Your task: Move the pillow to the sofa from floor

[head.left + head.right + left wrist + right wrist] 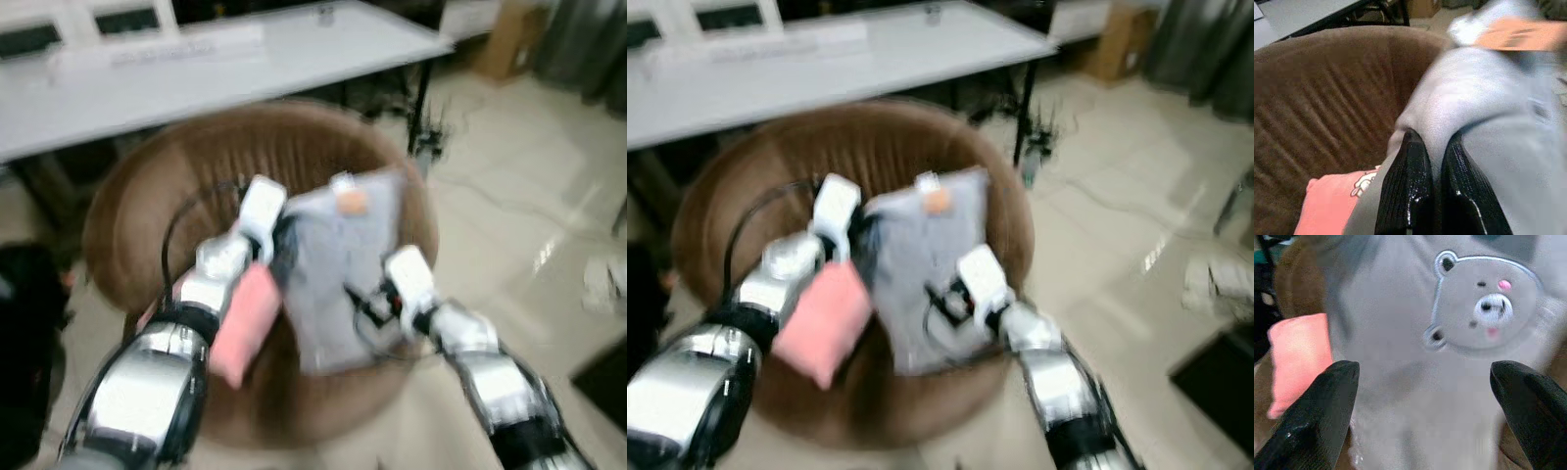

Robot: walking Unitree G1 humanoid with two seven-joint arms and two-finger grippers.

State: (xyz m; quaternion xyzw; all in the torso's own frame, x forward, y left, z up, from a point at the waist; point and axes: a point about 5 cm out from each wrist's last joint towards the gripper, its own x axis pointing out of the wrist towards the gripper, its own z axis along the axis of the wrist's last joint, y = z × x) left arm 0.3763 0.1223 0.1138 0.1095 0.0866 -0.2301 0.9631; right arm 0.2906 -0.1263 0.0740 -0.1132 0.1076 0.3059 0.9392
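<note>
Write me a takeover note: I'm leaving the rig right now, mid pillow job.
Left pincer: shut on an edge of the grey pillow, pinching its fabric.
Right pincer: open, fingers spread just in front of the pillow's bear face, not gripping.
The grey pillow is over the seat of the round brown sofa chair, beside a pink pillow already lying there.
Done: pillow is off the floor and at the sofa.
Left: probably set it down, open the left pincer, pull both arms back.

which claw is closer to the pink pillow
Left. The left claw pinches the grey pillow right beside the pink pillow; the right claw is open over the grey one, farther off.
</note>
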